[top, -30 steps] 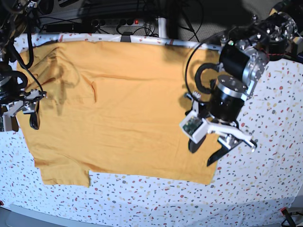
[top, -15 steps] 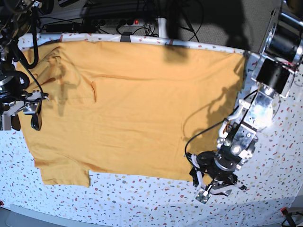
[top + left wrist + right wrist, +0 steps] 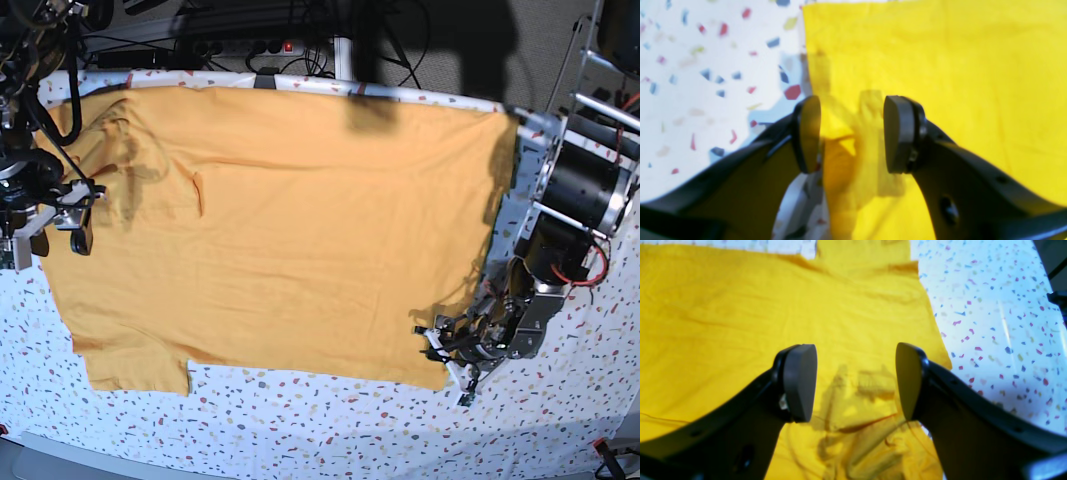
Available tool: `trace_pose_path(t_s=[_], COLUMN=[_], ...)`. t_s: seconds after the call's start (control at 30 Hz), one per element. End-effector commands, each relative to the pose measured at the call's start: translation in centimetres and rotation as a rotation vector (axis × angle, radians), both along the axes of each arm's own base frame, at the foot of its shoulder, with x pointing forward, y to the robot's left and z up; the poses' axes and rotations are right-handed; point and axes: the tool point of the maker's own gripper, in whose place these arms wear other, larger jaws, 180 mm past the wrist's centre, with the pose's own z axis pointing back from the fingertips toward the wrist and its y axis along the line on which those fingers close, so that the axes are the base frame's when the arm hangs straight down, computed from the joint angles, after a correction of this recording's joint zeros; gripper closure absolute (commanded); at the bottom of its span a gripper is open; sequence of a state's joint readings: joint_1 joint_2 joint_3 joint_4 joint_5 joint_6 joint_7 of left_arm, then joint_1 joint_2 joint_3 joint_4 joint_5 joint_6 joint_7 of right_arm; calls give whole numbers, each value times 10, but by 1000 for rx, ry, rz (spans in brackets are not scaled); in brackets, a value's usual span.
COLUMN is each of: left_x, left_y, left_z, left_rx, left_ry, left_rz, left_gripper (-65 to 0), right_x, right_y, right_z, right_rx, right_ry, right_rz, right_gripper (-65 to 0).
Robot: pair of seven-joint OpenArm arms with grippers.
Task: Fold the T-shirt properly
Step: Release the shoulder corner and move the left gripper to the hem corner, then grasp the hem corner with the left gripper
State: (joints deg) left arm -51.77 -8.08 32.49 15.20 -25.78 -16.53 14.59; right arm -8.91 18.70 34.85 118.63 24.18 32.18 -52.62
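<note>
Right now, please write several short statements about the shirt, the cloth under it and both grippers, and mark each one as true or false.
1. The T-shirt lies spread out flat, not yet folded. True.
2. The left gripper is shut on the shirt. False: its jaws stand apart over the shirt's edge, with no fabric pinched.
3. The right gripper is open above yellow fabric. True.
4. The tablecloth is plain white. False: it is white with small coloured speckles.
5. In the base view, both grippers are at the same side of the shirt. False: they are at opposite ends.
</note>
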Motion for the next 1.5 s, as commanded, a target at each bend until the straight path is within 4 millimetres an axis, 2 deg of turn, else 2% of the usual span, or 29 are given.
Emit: trace_pose_path(t_s=[0.0,0.13,0.2,0.27,0.43,0.5,0.57,0.67,0.83,0.97,1.1,1.27,1.4,1.47], left_x=[25,19,17,20,24,24,20,11,-1,-3,-9,-14,-7,3], left_y=[-3,-2,10,32,56,49,32,21,19,17,-9,-33,-34,-19], left_z=[37,27,22,21,29,31,30,17,-1,-2,4,-1,8,13], left_rx=[-45,-84,-107,-112,-185,-229,-288,-311,-279,-272,-343,-314,-326,-280], left_ry=[-97,-75,-76,-115,-162,-157,-140,-111,-104,-102,-91,-71,-112,-167], left_rz=[15,46,113,229,334,308,250,240,223,204,87,10,14,79], left_gripper=[-296,-296,-296,-296,-291,-291,-291,-291,-291,-291,-290,-272,-214,-215], right_x=[3,0,-2,-3,-6,-7,-8,-9,-11,-11,-11,-9,-5,-5], right_y=[1,12,21,30,55,62,67,71,75,75,74,75,75,74], right_z=[12,2,-3,-8,-17,-20,-21,-22,-24,-24,-23,-20,-13,-13], right_rx=[-12,57,100,120,173,208,235,252,270,269,269,271,276,269], right_ry=[-37,-3,3,7,13,14,16,30,42,43,41,22,-20,-17], right_rz=[15,29,35,57,122,129,136,147,159,159,159,161,164,165], right_gripper=[-350,-350,-350,-350,-350,-350,-350,-350,-350,-350,-350,-350,-350,-350])
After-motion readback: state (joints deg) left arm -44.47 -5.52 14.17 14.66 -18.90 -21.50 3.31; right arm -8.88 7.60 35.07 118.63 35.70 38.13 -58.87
